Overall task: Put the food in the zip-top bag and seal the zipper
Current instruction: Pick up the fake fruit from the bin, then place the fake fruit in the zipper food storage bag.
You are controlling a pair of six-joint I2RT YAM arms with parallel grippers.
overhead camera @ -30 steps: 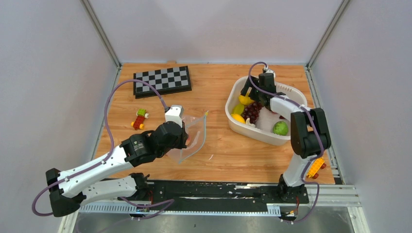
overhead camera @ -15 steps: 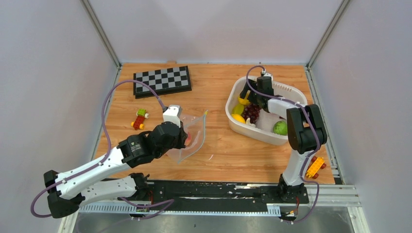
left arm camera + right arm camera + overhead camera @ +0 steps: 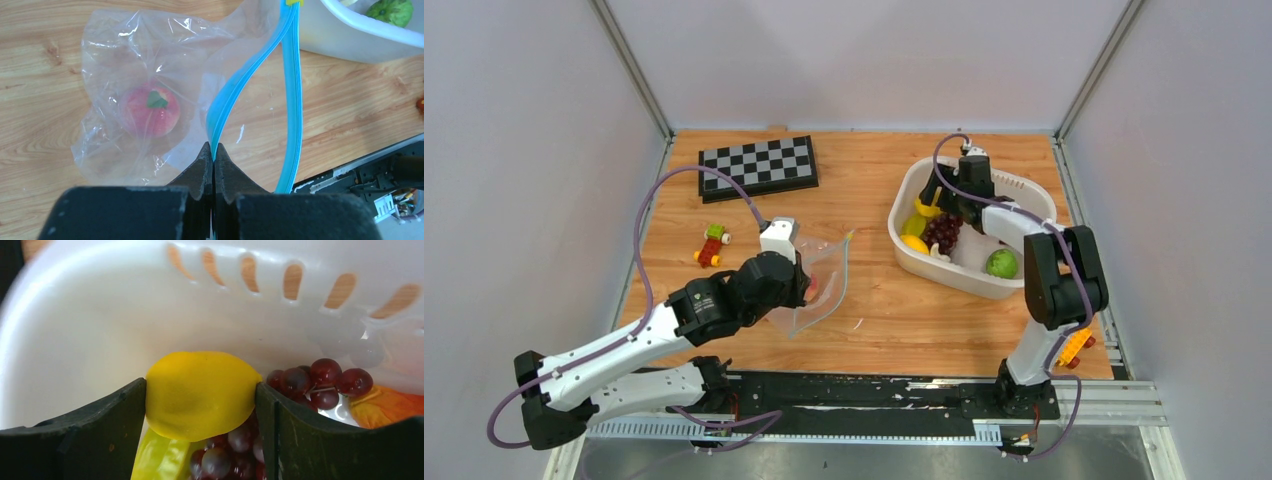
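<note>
The clear zip-top bag (image 3: 822,283) lies on the table with a pink peach (image 3: 149,111) inside. Its teal-blue zipper (image 3: 295,75) gapes open. My left gripper (image 3: 213,150) is shut on one strip of the zipper at the near edge and also shows from above (image 3: 807,285). My right gripper (image 3: 201,385) is inside the white basket (image 3: 944,270), shut on a yellow lemon (image 3: 200,400). Purple grapes (image 3: 320,382) and a yellow-green star fruit lie under it. A second lemon (image 3: 914,243) and a green fruit (image 3: 1001,264) are also in the basket.
A chessboard (image 3: 759,167) lies at the back left. A small red-yellow-green block toy (image 3: 712,245) sits left of the bag. More toy blocks (image 3: 1074,345) lie by the right arm's base. The basket wall (image 3: 150,300) is close ahead of the right gripper.
My right gripper has shifted slightly within the basket around the lemon. My left arm still has the bag's zipper in its jaws.
</note>
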